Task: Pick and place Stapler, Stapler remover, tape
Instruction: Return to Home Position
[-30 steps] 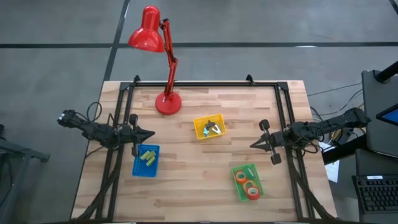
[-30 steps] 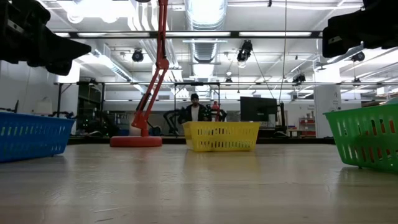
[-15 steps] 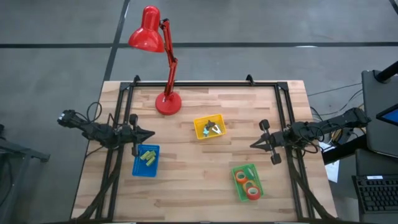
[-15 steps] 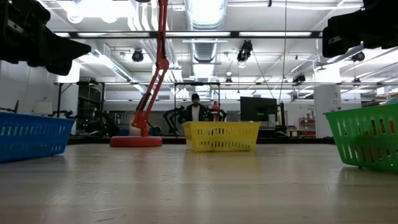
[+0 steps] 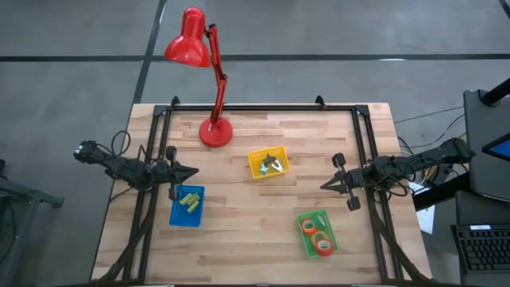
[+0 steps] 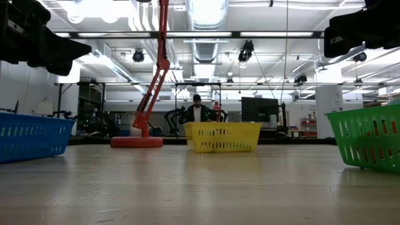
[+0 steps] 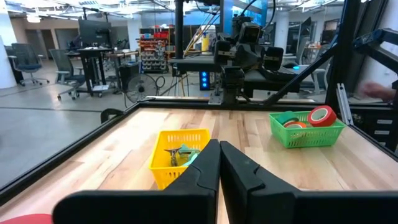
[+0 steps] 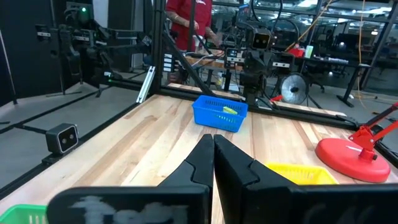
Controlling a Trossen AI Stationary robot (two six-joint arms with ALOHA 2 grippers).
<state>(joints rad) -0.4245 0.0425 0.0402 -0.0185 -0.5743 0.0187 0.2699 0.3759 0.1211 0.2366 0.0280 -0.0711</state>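
Observation:
Three small baskets stand on the wooden table. The green basket (image 5: 317, 233) at the near right holds the tape rolls: an orange one (image 5: 309, 226) and a red one (image 7: 321, 115) show. The yellow basket (image 5: 268, 163) in the middle holds small dark and teal pieces (image 7: 180, 152); I cannot tell stapler from stapler remover. The blue basket (image 5: 187, 206) at the left holds lime-green oblong pieces (image 5: 190, 202). My left gripper (image 5: 194, 171) hovers shut at the left, just beyond the blue basket's far side. My right gripper (image 5: 324, 186) hovers shut at the right, level, pointing inward.
A red desk lamp stands with its round base (image 5: 215, 131) at the far left of the table. A black frame (image 5: 263, 107) runs along the table's far and side edges. Bare wood (image 5: 255, 215) lies between the baskets. A person (image 6: 197, 111) stands in the room beyond.

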